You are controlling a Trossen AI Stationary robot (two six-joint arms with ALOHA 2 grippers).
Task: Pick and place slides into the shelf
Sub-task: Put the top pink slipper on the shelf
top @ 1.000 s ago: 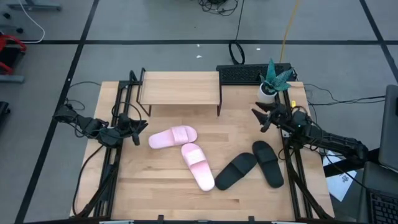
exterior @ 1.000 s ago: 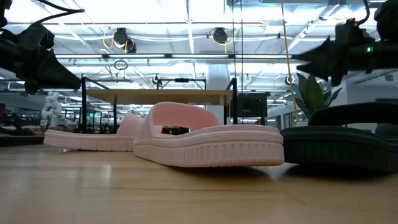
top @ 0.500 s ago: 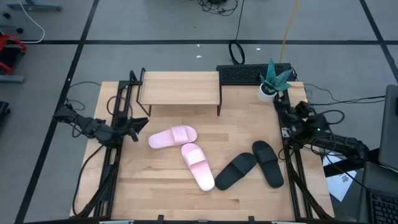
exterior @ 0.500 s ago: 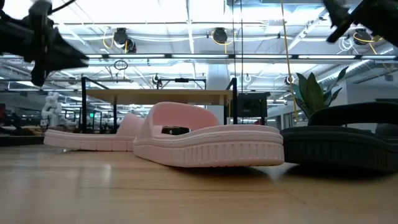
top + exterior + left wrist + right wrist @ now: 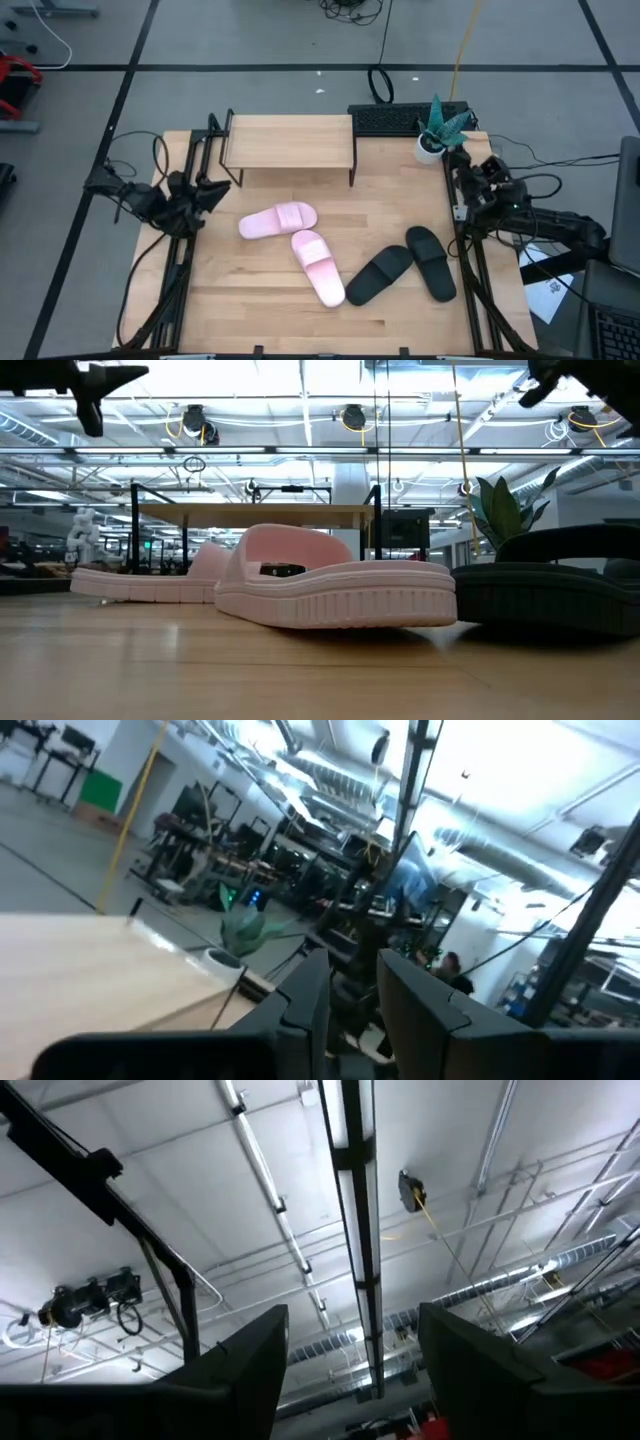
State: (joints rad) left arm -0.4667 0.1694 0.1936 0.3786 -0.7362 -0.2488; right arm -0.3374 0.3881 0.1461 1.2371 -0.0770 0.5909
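L pincer (image 5: 205,192) retracted, slides (image 5: 300,250) apart

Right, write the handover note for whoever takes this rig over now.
Left gripper: at the table's left edge, fingers a narrow gap apart, holding nothing.
Right gripper: at the right edge near the small potted plant, open, holding nothing.
Two pale pink slide sandals and two matte black slide sandals lie on the large wooden tabletop.
Low light-wood shelf: nothing on top.
Done: none placed. Left: all four.
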